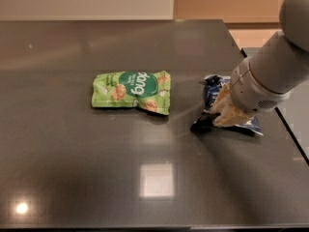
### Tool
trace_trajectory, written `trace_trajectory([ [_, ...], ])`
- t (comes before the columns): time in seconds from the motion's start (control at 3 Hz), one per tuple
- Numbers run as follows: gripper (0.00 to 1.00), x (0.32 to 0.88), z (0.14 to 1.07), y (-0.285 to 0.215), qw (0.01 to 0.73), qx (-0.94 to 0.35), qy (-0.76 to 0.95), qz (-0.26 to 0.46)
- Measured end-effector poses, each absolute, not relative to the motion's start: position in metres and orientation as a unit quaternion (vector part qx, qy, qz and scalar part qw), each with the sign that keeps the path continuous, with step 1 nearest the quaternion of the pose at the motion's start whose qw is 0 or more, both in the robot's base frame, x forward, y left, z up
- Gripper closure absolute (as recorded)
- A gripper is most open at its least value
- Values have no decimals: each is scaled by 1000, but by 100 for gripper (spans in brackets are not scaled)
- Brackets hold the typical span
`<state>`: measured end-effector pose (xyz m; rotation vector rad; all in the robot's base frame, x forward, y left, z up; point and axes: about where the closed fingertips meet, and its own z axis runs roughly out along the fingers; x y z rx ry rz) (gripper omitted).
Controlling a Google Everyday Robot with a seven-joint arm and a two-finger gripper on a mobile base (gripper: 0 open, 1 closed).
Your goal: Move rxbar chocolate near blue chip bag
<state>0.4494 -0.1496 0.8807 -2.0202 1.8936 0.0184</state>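
Note:
My gripper [223,114] hangs low over the right side of the dark table, and its tan fingers [227,115] are shut on the rxbar chocolate [203,124]. The small black bar sticks out to the left of the fingers, just above or on the tabletop. The blue chip bag [215,88] lies directly behind and under the gripper. Only its upper left corner and a strip at its lower right edge [248,125] show; the arm hides the rest. The bar is right beside the bag's left edge.
A light green snack bag [132,91] lies flat left of centre. The table's right edge [285,124] runs close behind the blue bag, with floor beyond. A bright light reflection [156,180] sits on the tabletop in front.

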Motion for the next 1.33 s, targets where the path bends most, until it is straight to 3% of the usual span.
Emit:
trace_trajectory([
  [0.33, 100, 468, 882, -170, 194, -696, 691, -13],
  [0.67, 82, 476, 880, -184, 202, -687, 698, -22],
  [1.33, 35, 475, 882, -182, 203, -688, 696, -23],
])
